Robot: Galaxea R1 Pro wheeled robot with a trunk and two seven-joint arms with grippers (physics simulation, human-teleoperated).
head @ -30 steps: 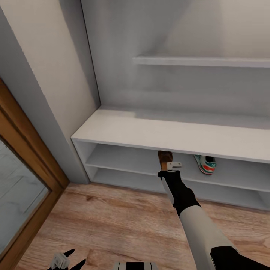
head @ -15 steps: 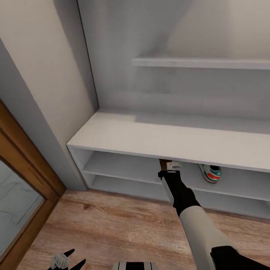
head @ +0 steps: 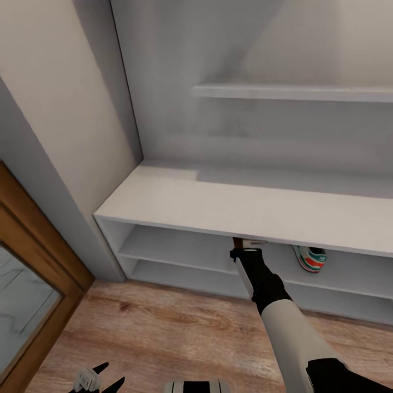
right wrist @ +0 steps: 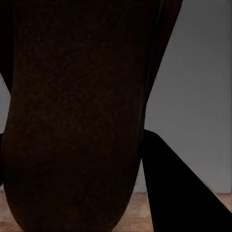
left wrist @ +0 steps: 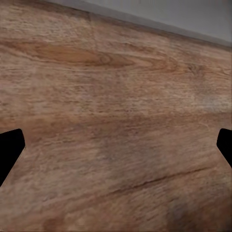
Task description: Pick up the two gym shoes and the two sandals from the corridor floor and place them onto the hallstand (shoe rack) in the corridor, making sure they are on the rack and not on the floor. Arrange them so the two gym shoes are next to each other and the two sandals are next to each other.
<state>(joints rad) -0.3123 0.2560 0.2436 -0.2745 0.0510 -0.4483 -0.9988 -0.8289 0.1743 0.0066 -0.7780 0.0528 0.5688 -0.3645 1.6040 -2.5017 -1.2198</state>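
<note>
Sandal is the thing up close here: in the right wrist view its dark sole sits between the gripper fingers, so the right gripper is pinching it. In the head view only a sliver of the brown sandal peeks out just under the front edge of the hallstand's top, at the upper shelf opening, with the right gripper right there, reaching in from the floor side. Can't tell whether the sandal is touching the shelf.

Nearest the camera, the left gripper hangs low over the wood floor, and the left wrist view shows its black fingertips spread wide with nothing between them, just planks.

Farther in, one gym shoe is on the upper shelf, right of the sandal and apart from it. A wall shelf is mounted above.
</note>
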